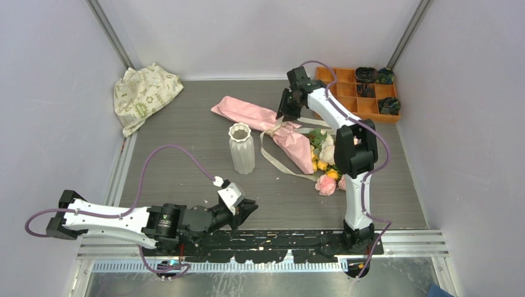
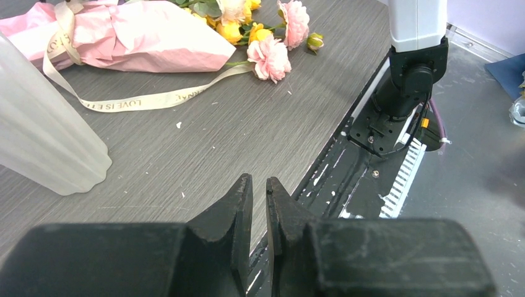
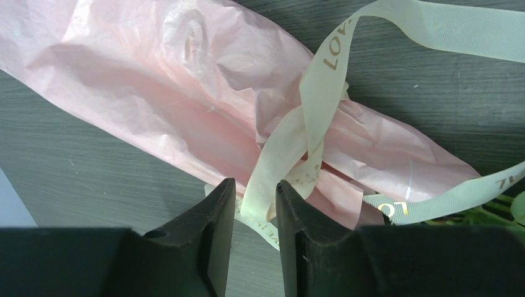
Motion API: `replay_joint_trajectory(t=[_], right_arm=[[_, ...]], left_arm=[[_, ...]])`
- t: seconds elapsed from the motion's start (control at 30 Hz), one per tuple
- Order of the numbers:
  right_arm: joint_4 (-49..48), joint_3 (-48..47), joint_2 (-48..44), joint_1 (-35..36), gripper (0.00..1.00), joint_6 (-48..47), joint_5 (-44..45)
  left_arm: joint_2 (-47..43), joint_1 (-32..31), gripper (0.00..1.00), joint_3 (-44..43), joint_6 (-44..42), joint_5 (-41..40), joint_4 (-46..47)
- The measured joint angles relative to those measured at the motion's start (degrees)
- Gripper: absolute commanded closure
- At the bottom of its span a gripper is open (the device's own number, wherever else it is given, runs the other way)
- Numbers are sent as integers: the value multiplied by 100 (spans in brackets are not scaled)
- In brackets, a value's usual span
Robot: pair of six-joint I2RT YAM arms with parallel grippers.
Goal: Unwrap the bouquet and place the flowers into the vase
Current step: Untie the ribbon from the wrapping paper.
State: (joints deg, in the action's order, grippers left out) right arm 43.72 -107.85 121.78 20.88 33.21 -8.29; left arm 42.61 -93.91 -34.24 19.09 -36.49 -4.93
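Observation:
The bouquet (image 1: pixel 247 112) lies across the middle of the table, a pink paper cone (image 3: pixel 155 93) tied with a cream ribbon (image 3: pixel 309 105). Its flowers (image 1: pixel 326 167) spill out at the right end in pink, yellow and cream. The white ribbed vase (image 1: pixel 241 148) stands upright just left of it. My right gripper (image 1: pixel 288 114) is down at the bow; in the right wrist view its jaws (image 3: pixel 255 184) stand open around a ribbon loop. Raised above the table's near edge, my left gripper (image 2: pixel 260 179) is open by a thin gap with nothing in it, facing the flowers (image 2: pixel 269 55).
A crumpled patterned cloth (image 1: pixel 143 93) lies in the far left corner. An orange compartment tray (image 1: pixel 362 105) holding dark items sits at the far right. The ribbon's loose tails (image 1: pixel 278 162) trail over the table toward the flowers. The right arm's base (image 2: pixel 408 68) stands at the near edge.

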Motion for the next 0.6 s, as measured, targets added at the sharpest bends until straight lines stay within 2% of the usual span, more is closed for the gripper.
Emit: replay_joint_trajectory(t=[0.37,0.6], right_arm=[[0,-44,240,4,66,96,-74],[-31,-223,415,98,73,155,-109]], left_arm=[[-24,0,84,0,-2,-20,-20],[-9,0,84,0,-2,-37,-44]])
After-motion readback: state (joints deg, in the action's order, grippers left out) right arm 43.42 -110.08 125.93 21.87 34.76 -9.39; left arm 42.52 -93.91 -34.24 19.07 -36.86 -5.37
